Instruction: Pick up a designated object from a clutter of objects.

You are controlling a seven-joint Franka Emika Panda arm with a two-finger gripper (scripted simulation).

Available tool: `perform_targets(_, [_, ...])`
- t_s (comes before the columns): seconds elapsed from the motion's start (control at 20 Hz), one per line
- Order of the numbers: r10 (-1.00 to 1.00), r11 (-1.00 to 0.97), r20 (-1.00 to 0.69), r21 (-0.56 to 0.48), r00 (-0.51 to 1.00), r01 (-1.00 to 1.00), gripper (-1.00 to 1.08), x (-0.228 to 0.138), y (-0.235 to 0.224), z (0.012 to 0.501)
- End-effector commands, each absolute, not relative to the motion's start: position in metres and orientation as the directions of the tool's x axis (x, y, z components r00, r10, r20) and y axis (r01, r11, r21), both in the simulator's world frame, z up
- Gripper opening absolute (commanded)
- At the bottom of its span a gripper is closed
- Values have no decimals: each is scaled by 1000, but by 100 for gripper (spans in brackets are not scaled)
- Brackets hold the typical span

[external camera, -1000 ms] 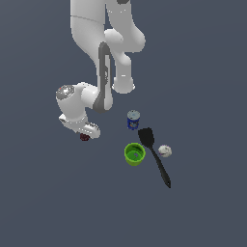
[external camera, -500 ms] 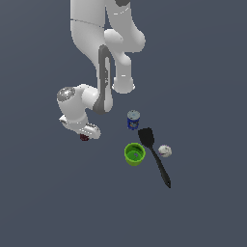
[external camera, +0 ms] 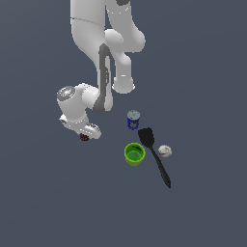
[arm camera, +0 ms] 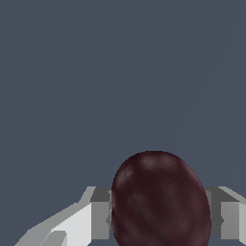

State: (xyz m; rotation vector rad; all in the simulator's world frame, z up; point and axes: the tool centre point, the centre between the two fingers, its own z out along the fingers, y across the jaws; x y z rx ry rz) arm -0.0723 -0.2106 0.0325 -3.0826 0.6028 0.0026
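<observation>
The designated object (arm camera: 161, 202), a dark red roundish lump, fills the near part of the wrist view between the two grey fingers (arm camera: 98, 218), which press against its sides. In the exterior view the gripper (external camera: 86, 136) is low on the exterior view's left, shut on the lump (external camera: 84, 138); only a sliver of red shows under the white hand. The rest of the clutter of objects lies apart on the exterior view's right: a blue can (external camera: 133, 119), a green cup (external camera: 135, 154), a black spatula (external camera: 154, 154) and a white ball (external camera: 165, 151).
The arm's white links (external camera: 103, 43) rise above the can and lean over the scene's upper middle. The grey floor (external camera: 58, 202) stretches all round the items.
</observation>
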Motion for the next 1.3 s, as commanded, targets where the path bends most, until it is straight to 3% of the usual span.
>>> perform_targets(0.0, [-376,-927,0,0,927,-376,-100,-69,-208,39])
perform_targets(0.5, [-377,-926,0,1,926,-377,-100,-45,-179,98])
perform_targets(1.25, [-378,-926,0,4,926,-378,-100,15,-110,242])
